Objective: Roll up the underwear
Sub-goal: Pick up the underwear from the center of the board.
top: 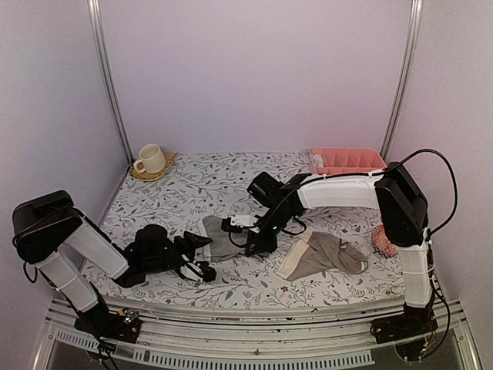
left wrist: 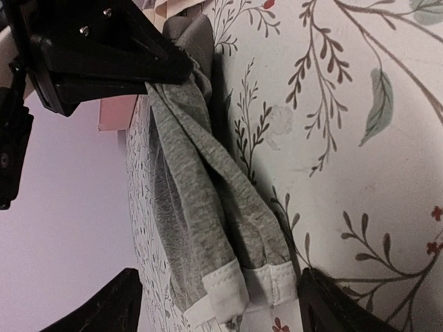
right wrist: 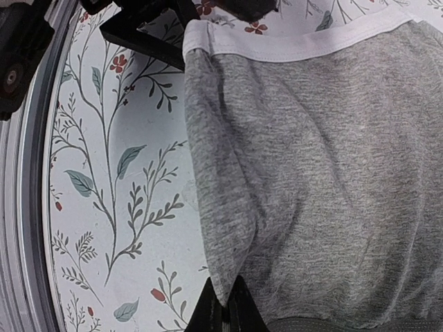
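Observation:
The grey underwear (top: 219, 240) with white edging lies folded lengthwise on the floral table cover, between both grippers. My right gripper (top: 253, 239) is shut on its right corner; in the right wrist view the jaws (right wrist: 232, 311) pinch the tip of the grey cloth (right wrist: 311, 173). My left gripper (top: 204, 270) is at the cloth's opposite end. In the left wrist view it (left wrist: 218, 304) stands open, its fingers (left wrist: 332, 304) straddling the white waistband of the grey underwear (left wrist: 208, 194) low on the table. The taupe underwear (top: 323, 254) with a cream waistband lies crumpled to the right, untouched.
A cream cup (top: 150, 159) on a saucer stands at the back left. A pink divided tray (top: 347, 160) sits at the back right. A round red-and-white mat (top: 381, 240) peeks out beside the right arm's upright link. Walls close the table's back and sides.

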Tool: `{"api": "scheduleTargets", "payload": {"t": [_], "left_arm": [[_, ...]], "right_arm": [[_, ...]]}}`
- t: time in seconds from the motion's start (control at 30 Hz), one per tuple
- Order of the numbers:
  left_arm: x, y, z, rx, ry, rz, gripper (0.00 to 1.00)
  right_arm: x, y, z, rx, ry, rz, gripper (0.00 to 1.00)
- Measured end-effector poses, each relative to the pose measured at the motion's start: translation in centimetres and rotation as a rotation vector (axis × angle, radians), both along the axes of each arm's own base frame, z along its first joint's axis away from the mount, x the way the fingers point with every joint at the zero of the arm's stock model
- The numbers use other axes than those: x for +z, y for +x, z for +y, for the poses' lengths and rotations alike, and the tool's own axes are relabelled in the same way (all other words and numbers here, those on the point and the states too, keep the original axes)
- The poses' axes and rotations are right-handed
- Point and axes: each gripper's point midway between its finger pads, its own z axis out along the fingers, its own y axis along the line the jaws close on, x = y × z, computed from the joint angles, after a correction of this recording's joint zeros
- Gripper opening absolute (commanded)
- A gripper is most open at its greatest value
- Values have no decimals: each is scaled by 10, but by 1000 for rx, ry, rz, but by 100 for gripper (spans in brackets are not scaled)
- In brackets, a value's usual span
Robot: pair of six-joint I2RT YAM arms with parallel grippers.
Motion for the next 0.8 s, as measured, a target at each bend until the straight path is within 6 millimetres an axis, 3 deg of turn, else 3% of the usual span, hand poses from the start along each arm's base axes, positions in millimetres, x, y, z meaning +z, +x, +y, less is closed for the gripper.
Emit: {"api": "scheduleTargets", "payload": {"t": [0.2, 0.3, 0.47, 0.5, 0.63, 0.8], "left_arm": [[-2, 0, 0, -2, 15, -45, 71], [-4, 2, 0, 5, 20, -59, 59], [-9, 2, 3, 10, 28, -79, 57], [-9, 2, 3, 10, 28, -82, 59], [-5, 0, 3, 3, 15, -106, 83], [3, 1, 1, 6, -5, -130, 87]], "right_arm": [[1, 5, -3, -19, 8, 25, 2], [2, 6, -3, -22, 13, 33, 3], [2, 6, -3, -23, 16, 35, 3], [2, 7, -3, -24, 16, 36, 2], [2, 9, -2, -29, 18, 35, 3], [3, 13, -4, -40, 17, 37, 2]]}}
